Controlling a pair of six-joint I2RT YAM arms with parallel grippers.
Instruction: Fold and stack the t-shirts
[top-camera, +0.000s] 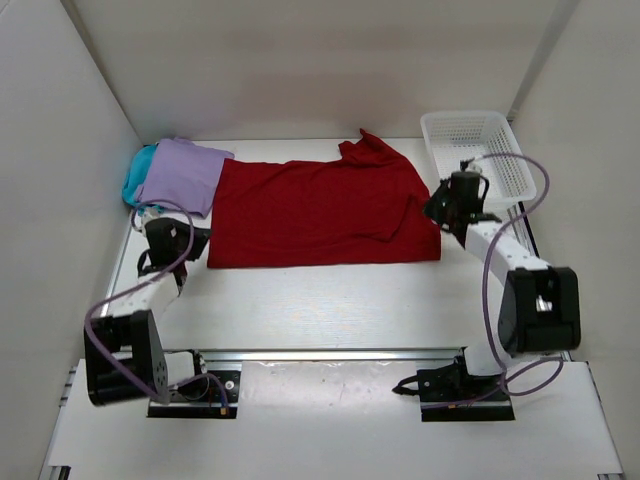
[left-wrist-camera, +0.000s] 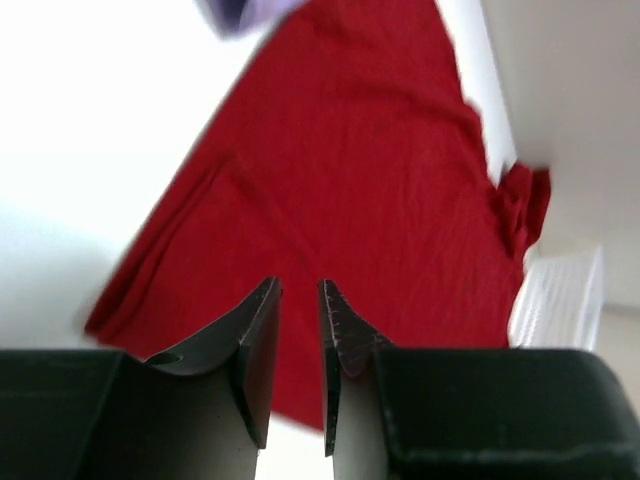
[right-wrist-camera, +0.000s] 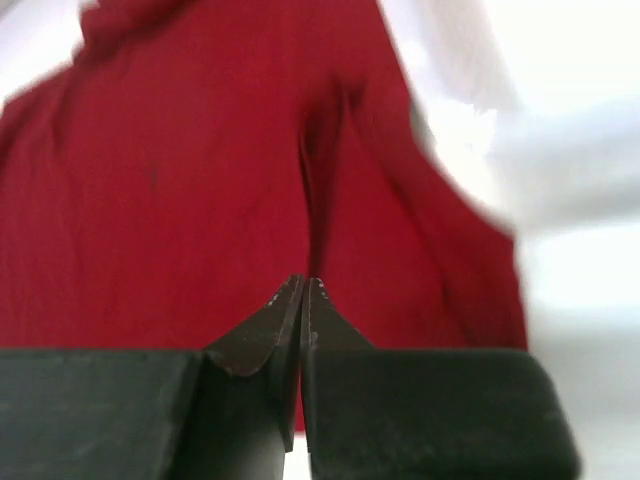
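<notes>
**A:** Starting with the biggest thing, what lies on the white table (top-camera: 320, 305)?

**B:** The red shirt (top-camera: 320, 212). It is spread flat across the middle of the overhead frame, with one sleeve poking toward the top and a loose flap of cloth along its right side.

**A:** And after that?

**B:** The lavender shirt (top-camera: 183, 175), folded at the upper left, with its right edge meeting the red one. It rests on the teal shirt (top-camera: 135, 182), which shows only as a strip along its left side. A white mesh basket (top-camera: 478, 150) stands at the upper right, near the red shirt but apart from it.

**A:** How do the grippers stand?

**B:** The left gripper (left-wrist-camera: 298, 292) is over the red shirt's lower left corner. Its jaws are parted by a narrow gap with nothing between them. The right gripper (right-wrist-camera: 304, 287) is at the shirt's right edge, its tips pressed nearly together. A crease in the red cloth runs up from them, but the view is blurred and I cannot tell whether any cloth is pinched.
</notes>
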